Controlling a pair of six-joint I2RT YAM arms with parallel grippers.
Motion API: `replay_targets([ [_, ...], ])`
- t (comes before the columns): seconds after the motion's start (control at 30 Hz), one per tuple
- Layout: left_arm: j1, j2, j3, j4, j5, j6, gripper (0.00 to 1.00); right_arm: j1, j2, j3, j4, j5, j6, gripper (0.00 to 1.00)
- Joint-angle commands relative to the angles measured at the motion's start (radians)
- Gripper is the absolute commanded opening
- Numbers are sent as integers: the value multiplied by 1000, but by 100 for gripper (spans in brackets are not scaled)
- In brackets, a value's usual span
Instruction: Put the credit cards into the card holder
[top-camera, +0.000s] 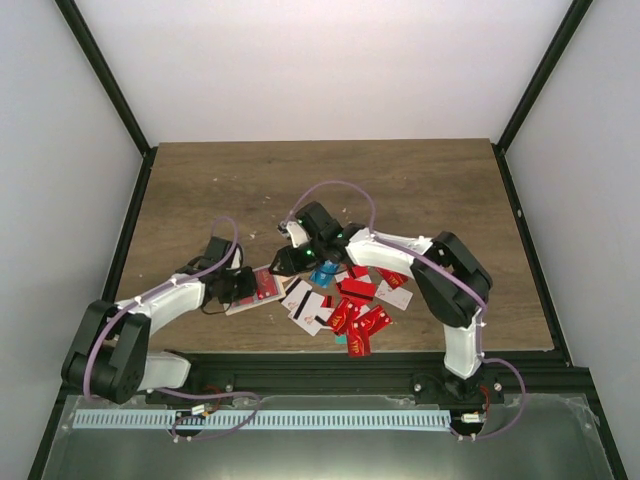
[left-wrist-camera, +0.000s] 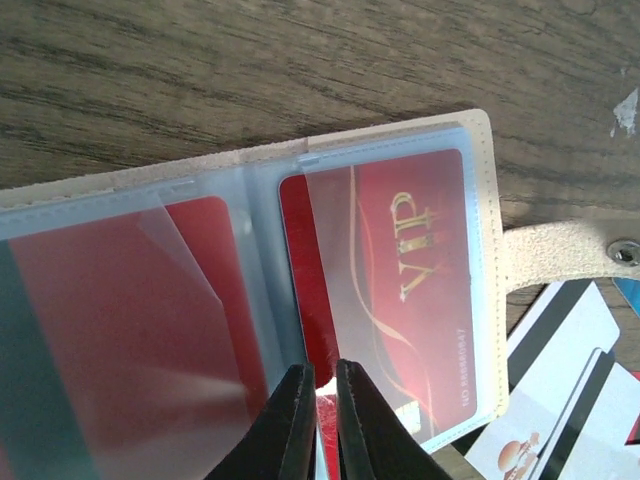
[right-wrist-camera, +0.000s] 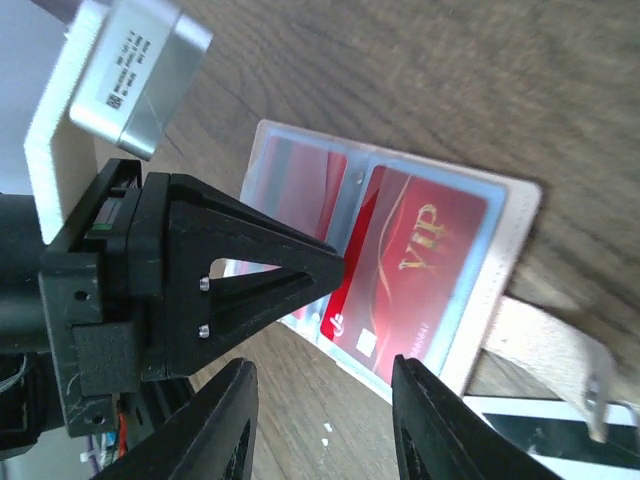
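One open card holder sleeving two red cards, the one lettered "VIP" beside its snap tab; left gripper closed over its middle, right gripper with fingers apart above it

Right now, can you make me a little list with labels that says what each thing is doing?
holder: lying open on the table
inside the holder: VIP card in one clear pocket, another red card in the next pocket
left end effector: pinched shut over the holder's middle
right end effector: open, empty, close to the holder
loose cards: heaped on the table beside the holder
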Motion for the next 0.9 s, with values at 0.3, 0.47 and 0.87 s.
replay_targets([
  [0.3,-8,42,-23,48,20,27,5,15,143,2,72,-92,72,40],
  [0.47,-12,55,-33,57,17,26,4,15,171,-1,75,-98,79,40],
  [0.87,-17,67,-41,62,10,21,4,15,195,3,60,-71,81,44],
])
